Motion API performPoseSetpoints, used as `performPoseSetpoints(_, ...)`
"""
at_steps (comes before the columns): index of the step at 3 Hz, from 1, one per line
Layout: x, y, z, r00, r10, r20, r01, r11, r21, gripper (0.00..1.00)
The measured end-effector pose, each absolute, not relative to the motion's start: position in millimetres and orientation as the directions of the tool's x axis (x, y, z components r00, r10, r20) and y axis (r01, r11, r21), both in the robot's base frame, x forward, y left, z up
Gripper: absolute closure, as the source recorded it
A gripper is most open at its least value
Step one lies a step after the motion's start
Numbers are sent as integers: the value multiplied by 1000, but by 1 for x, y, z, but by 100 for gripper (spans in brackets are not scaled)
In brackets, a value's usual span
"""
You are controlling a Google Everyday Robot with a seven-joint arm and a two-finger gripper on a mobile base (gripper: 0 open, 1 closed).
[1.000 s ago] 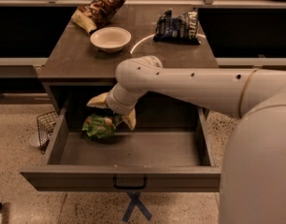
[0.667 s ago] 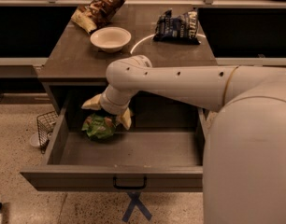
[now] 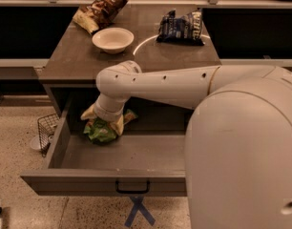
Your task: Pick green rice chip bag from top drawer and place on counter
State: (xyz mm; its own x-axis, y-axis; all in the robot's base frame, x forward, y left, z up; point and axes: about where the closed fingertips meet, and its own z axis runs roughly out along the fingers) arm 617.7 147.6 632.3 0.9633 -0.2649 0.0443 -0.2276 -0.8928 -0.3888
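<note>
The green rice chip bag [image 3: 100,131] lies crumpled on the floor of the open top drawer [image 3: 141,154], at its back left. My gripper [image 3: 104,120] reaches down into the drawer right over the bag. Its yellowish fingers [image 3: 88,113] stand apart, one on each side of the bag's top, and the wrist hides part of the bag. The drawer's black pull handle [image 3: 132,189] faces the front. The counter [image 3: 74,63] with its white curved line is just above and behind the drawer.
On the counter stand a white bowl [image 3: 112,39], a dark blue chip bag [image 3: 180,27] and a brown-and-tan bag [image 3: 104,6]. A wire basket [image 3: 45,128] sits on the floor left of the drawer. A blue tape cross [image 3: 139,211] marks the floor in front.
My gripper has moved left and down in the drawer and now sits over the green bag with its fingers on either side. The bag has not moved.
</note>
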Motion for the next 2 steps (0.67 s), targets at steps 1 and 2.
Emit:
performPoseSetpoints(1,614,157,626,966,-256,23,-227,-892,-390,41)
performPoseSetpoints(2,607,159,625,971,-241,-6,-224,-891,-394,64)
